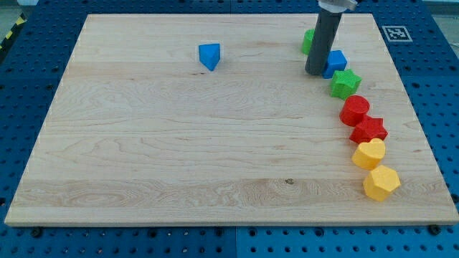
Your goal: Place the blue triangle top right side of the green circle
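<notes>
In the camera view, the blue triangle sits alone on the wooden board, toward the view's top, left of centre. The green circle lies well apart from it at the view's top right, half hidden behind the rod. My tip rests just beside the blue cube, on its left; there are no fingers to open or close. Below curve a green star, a red cylinder, a red star, a yellow block and a yellow hexagon.
</notes>
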{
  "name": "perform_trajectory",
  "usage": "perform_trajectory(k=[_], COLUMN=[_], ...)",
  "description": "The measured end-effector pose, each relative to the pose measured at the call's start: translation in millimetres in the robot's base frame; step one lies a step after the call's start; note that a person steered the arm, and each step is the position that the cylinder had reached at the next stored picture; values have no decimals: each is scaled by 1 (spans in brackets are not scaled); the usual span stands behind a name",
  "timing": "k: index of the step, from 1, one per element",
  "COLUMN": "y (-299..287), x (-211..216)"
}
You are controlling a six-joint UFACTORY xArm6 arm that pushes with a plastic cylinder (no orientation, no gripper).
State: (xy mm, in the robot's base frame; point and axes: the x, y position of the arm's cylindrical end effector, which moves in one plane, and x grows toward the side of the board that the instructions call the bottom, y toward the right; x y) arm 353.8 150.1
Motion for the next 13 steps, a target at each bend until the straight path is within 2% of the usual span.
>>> perform_trajectory(k=[2, 3, 4, 5, 6, 8, 9, 10, 12, 13], y=[-13, -46, -114, -197, -224, -222, -197, -167, -141, -138], x=[4, 27, 45, 38, -3, -23, -56, -60, -3, -5])
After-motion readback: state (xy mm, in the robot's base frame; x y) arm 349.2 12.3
